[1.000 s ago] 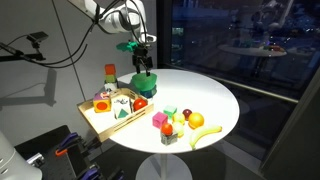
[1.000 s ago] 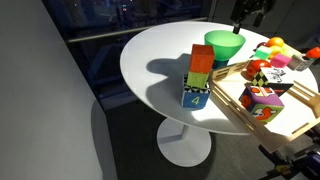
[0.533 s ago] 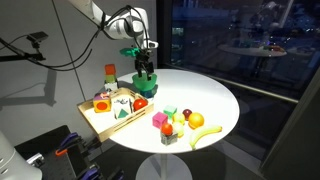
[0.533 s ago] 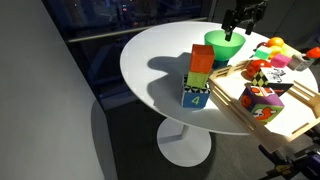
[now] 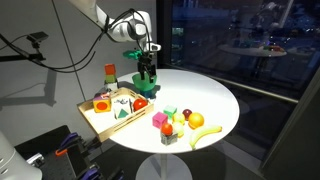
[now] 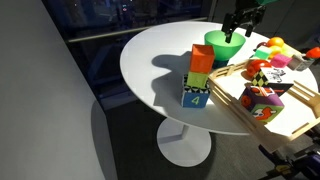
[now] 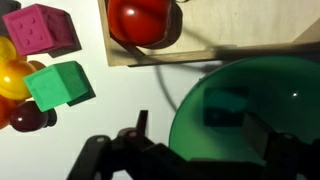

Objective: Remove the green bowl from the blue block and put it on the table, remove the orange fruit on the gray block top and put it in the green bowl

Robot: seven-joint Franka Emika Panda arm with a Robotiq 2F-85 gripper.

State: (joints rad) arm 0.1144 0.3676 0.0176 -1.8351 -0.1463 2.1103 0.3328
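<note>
The green bowl (image 6: 224, 46) sits at the far side of the bench (image 6: 150, 60), just beside the wooden tray (image 7: 240, 25), straight below the jaws. They are spread and empty: one finger outside the rim, one above the hollow.

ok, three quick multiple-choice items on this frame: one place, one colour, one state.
1. The claw hangs over: A the green bowl; B the banana; C the block stack.
2. The cube beside the pink block in the wrist view is: A blue; B green; C yellow.
3. The bowl stands: A upside down; B on its side; C upright.
Answers: 1 A, the bowl fills the wrist view under the fingers. 2 B, it is the green cube. 3 C, its opening faces up.
</note>
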